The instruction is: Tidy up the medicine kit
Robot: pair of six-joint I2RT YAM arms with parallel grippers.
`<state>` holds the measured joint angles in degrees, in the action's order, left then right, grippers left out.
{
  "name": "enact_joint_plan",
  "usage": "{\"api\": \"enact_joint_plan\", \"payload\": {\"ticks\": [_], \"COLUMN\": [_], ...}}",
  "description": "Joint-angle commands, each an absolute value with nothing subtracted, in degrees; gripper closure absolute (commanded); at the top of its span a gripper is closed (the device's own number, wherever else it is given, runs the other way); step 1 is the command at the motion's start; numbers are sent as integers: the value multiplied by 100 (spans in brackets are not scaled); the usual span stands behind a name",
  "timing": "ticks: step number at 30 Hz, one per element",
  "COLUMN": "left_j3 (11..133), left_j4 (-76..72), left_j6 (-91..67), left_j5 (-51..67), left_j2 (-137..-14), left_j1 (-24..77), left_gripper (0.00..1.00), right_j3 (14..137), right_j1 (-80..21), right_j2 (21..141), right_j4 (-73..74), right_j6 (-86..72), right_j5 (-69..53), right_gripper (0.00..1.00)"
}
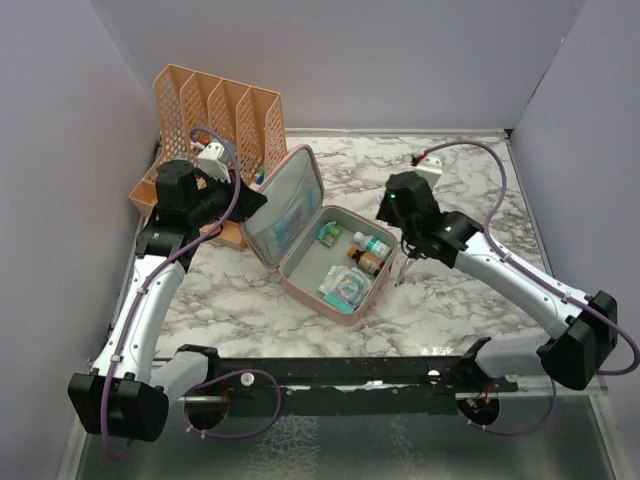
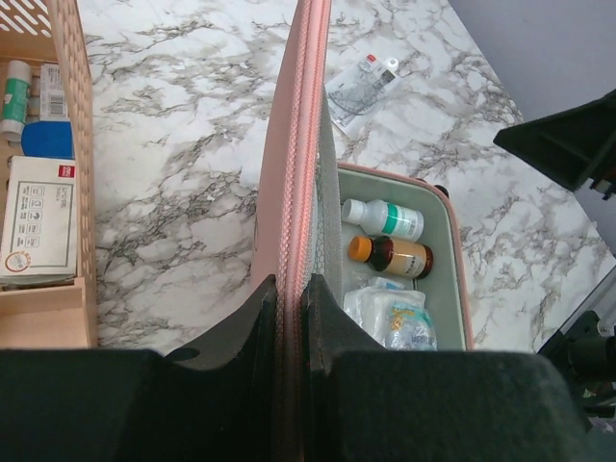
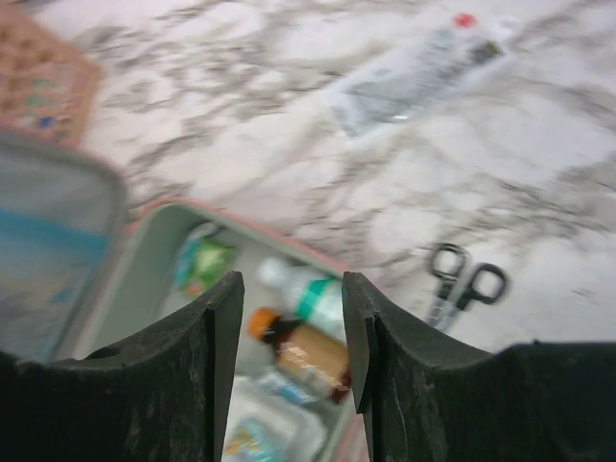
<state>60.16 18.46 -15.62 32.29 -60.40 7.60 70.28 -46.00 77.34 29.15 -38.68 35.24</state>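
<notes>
- the medicine kit (image 1: 312, 262) is lying open mid-bench (image 1: 450, 300), with its lid raised.
- the left gripper (image 2: 289, 289) is clamping tight on the lid's zip edge, arm reaching in from the left.
- the right gripper (image 3: 292, 289) is hovering over the kit's right side, jaws spread apart and holding nothing.
- the base is holding a white bottle (image 2: 383, 218), an amber bottle (image 2: 397, 256) and a clear packet (image 2: 395, 318).
</notes>
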Motion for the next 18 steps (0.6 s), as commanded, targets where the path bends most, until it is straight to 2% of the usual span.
{"api": "enact_joint_plan", "payload": {"ticks": [1,7,18], "left_j3": [6052,5949,5421], "left_j4": [1594,1585,1158], "left_j6": [-1619,-1470,-1494], "left_j5": [3032,3005,2834], "left_j2": [-5926,-5800,-5561], "left_j1": [789,782,782], "left_gripper": [100,100,100], "right_j3": [5965,5289,5460], "right_j1": [-3563,-2635,-2405], "right_j2": [7178,7281,8822], "right_j4": [2982,2827,2459], "right_j6": [-3798,-3506,-3586], "right_j5": [3160,2549,2563], "right_gripper": [54,54,62]}}
